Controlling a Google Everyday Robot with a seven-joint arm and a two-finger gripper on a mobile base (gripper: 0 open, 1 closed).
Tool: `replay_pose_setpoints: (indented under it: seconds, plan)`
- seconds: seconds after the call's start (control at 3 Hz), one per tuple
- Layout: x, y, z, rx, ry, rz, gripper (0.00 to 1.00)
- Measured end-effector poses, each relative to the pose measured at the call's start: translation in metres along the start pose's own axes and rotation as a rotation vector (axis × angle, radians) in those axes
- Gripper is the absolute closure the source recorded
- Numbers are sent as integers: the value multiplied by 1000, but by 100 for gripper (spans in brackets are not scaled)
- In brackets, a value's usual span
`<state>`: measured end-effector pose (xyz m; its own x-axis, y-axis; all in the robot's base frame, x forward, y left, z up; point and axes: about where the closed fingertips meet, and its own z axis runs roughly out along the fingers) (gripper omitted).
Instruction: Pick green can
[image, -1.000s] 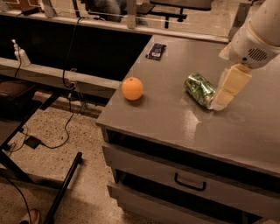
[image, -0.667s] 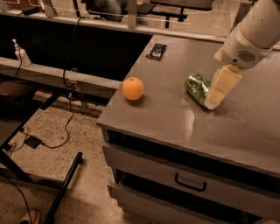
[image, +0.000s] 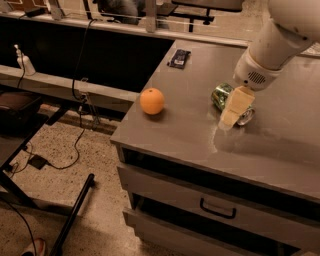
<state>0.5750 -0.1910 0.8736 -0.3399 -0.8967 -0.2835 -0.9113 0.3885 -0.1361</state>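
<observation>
The green can (image: 221, 95) lies on its side on the grey cabinet top (image: 190, 125), right of centre. Its shiny green body shows at the left and a silver end (image: 246, 117) at the lower right. My gripper (image: 231, 111) hangs from the white arm (image: 277, 42) and sits directly over the can's middle, hiding most of it. Its cream-coloured finger (image: 235, 106) points down toward the surface at the can's near side.
An orange (image: 152, 101) sits on the cabinet top left of the can. A small dark packet (image: 179, 58) lies near the back. The cabinet has drawers below with a handle (image: 218, 210). To the left are a dark bench, cables and floor.
My arm and gripper have shifted left over the can, covering more of it. The can and orange have stayed where they were.
</observation>
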Motion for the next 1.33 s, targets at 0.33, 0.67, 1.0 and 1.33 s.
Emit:
replay_pose_setpoints:
  seconds: [0.33,0.67,1.0,1.33]
  plan:
    - [1,-1,19,-22,26,19,15]
    - [0,-3,31,-35,42,33,38]
    - [-2,-7,28,-33,41,41,69]
    - [-3,-15,6,-7,12,38,93]
